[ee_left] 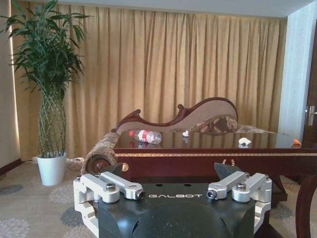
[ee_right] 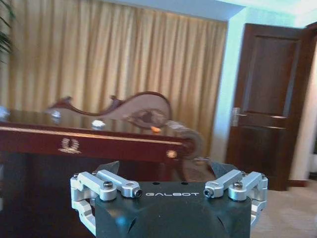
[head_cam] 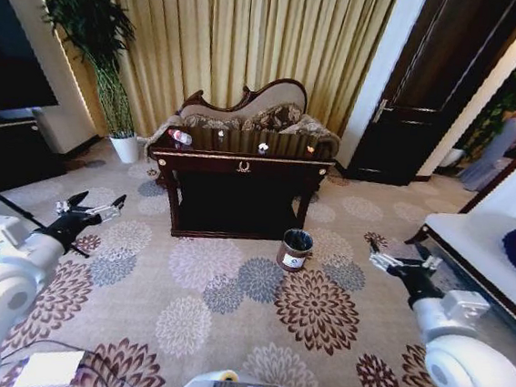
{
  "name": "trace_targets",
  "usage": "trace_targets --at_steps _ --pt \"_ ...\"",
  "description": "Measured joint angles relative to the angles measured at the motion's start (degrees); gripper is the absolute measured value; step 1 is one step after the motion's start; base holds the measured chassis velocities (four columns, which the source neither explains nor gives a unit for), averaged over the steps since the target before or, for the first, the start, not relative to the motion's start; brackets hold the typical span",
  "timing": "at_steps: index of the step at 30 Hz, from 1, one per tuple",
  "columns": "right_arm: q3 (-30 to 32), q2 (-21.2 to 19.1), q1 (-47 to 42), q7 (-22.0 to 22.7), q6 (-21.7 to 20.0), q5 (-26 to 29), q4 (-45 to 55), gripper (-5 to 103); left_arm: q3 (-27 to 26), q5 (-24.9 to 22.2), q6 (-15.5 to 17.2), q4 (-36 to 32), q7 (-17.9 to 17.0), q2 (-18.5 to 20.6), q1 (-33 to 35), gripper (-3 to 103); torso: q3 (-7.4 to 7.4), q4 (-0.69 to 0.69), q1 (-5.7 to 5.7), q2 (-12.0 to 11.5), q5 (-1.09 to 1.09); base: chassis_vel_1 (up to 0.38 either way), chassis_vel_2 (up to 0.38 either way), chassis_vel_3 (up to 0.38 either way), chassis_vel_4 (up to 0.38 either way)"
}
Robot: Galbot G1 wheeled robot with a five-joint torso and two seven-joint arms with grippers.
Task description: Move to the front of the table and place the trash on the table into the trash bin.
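a furnished living room or hotel lounge: a glossy dark console table (head_cam: 241, 160) stands on floral carpet (head_cam: 229, 301), a carved chaise (head_cam: 248, 110) just behind it before gold curtains (head_cam: 255, 38), a potted bamboo (head_cam: 99, 41) left of it, a dark door (head_cam: 432, 91) to its right.

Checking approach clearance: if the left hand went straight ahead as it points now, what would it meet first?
Probably the front edge of the table. The open left hand faces it across bare carpet, and the bottle lies higher up on top. Depth is unclear.

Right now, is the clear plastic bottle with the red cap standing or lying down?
Lying down: the bottle rests on its side on the table.
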Motion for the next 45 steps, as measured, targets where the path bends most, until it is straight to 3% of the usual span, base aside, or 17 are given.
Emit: trace_targets --at_steps 4,7,45 --pt "-0.62 -0.60 0.38 -5.36 3.70 2.30 -0.14 100 -0.76 -0.27 -0.20 -0.29 0.31 0.06 0.67 100 0.00 0.01 0.00 0.00 0.00 0.000 0.000 0.000 0.000" --pt "-0.94 -0.74 0.94 -6.60 4.25 2.96 -0.36 100 -0.90 -0.32 -0.39 -0.38 0.61 0.05 0.76 100 0.00 0.00 0.00 0.00 0.00 0.000 0.000 0.000 0.000" --pt "-4.90 -0.03 4.05 -8.18 4.07 1.16 -0.97 100 -0.45 -0.52 -0.64 -0.01 0.70 0.33 -0.17 100 0.01 -0.01 0.01 0.00 0.00 -0.041 0.037 0.038 -0.038"
